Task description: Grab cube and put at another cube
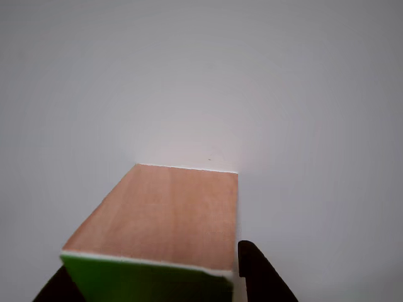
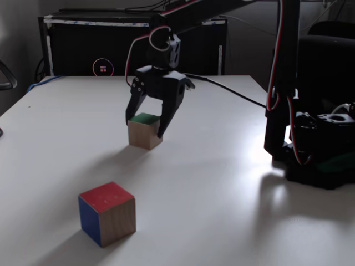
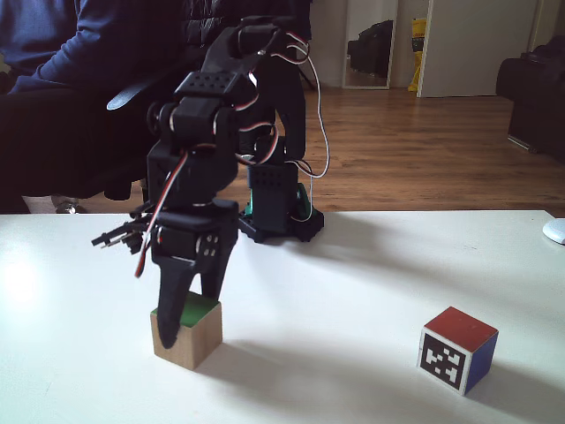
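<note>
In the other view the cube [image 1: 157, 220] is cut off at the bottom edge, its green face blurred. In a fixed view the cube's [image 3: 190, 331] left side is hidden by a finger [image 3: 172, 305].

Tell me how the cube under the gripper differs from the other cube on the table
The green-topped cube sits between the gripper fingers; the red-topped cube stands apart, untouched. The first shows a green top above plain wood; the second has a red top, a blue side and a black-and-white marker face. Both rest flat on the white table, and both show a wooden side.
</note>
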